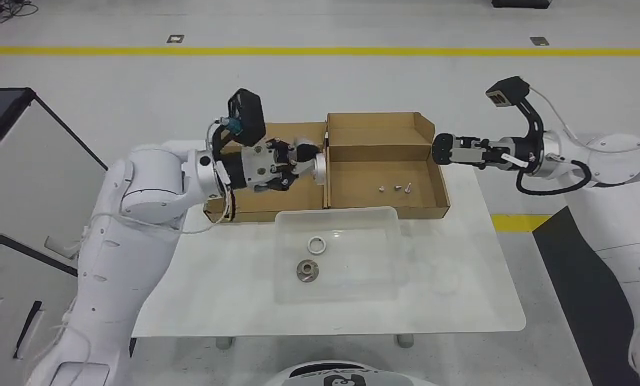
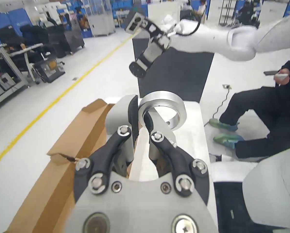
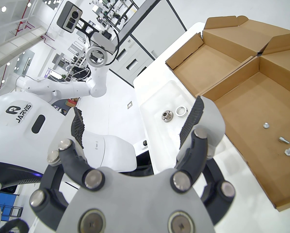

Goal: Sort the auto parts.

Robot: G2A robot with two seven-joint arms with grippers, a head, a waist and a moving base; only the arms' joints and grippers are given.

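Observation:
My left gripper [image 2: 140, 118] is shut on the wall of a silver metal ring [image 2: 162, 109], one finger inside it and one outside. In the top view this ring [image 1: 320, 168] hangs above the right side of the left cardboard box [image 1: 295, 201]. My right gripper [image 3: 135, 122] is open with nothing between its fingers; it hovers at the right edge of the right cardboard box [image 1: 385, 161], gripper [image 1: 440, 148]. A smaller ring [image 1: 316, 244] and a flanged hub [image 1: 306, 272] lie in the white tray [image 1: 365, 281].
Three small bolts [image 1: 398, 186] lie on the floor of the right box. The two boxes stand side by side at the back of the white table [image 1: 460, 286], with the tray in front of them. The left box's floor [image 3: 208, 61] is bare.

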